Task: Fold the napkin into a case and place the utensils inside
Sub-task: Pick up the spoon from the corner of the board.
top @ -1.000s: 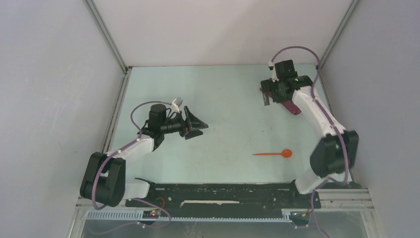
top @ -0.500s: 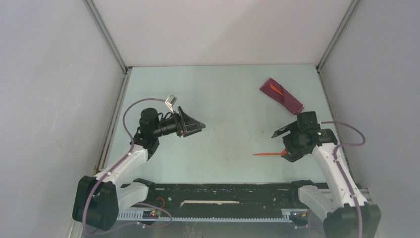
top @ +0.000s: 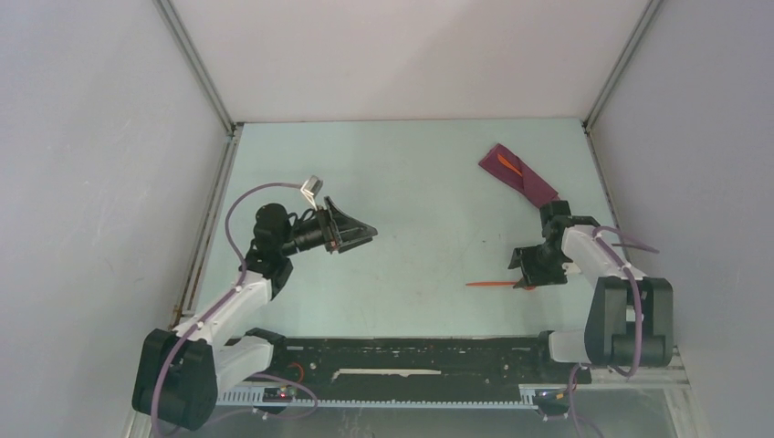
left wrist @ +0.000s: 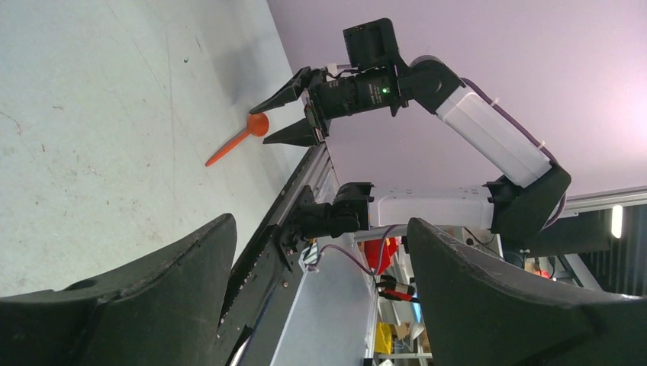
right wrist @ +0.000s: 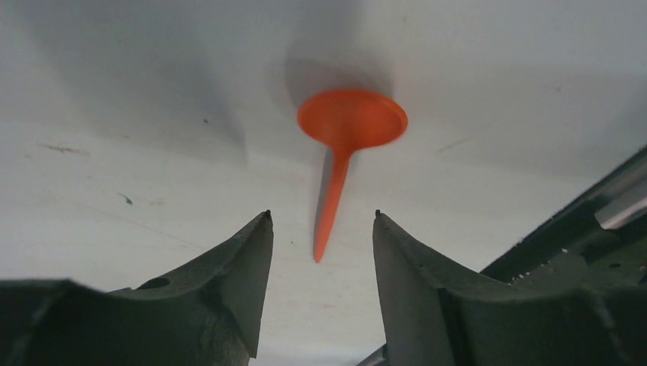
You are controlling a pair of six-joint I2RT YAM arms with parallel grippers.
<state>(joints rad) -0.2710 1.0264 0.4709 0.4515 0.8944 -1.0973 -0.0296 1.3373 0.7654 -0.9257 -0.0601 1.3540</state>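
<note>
The napkin lies folded as a narrow plum-purple case (top: 520, 176) at the back right, with an orange-red stick (top: 511, 167) poking from its far end. The orange-red spoon (top: 488, 284) lies flat near the front right. My right gripper (top: 523, 272) hangs low over its bowl end. In the right wrist view the spoon (right wrist: 347, 141) points its handle tip between my right gripper's (right wrist: 321, 215) fingers, which stand apart and clear of it. My left gripper (top: 354, 234) hovers open and empty at mid-left. Its wrist view shows the spoon (left wrist: 238, 139) across the table.
The pale green table (top: 420, 182) is boxed in by white walls on three sides. A black rail (top: 411, 351) runs along the front edge between the arm bases. My right arm's elbow is folded back close to the right wall.
My right arm left the case at the back right, swung forward and came down over the spoon, and its jaws have narrowed. The left arm rose slightly and then held still.
</note>
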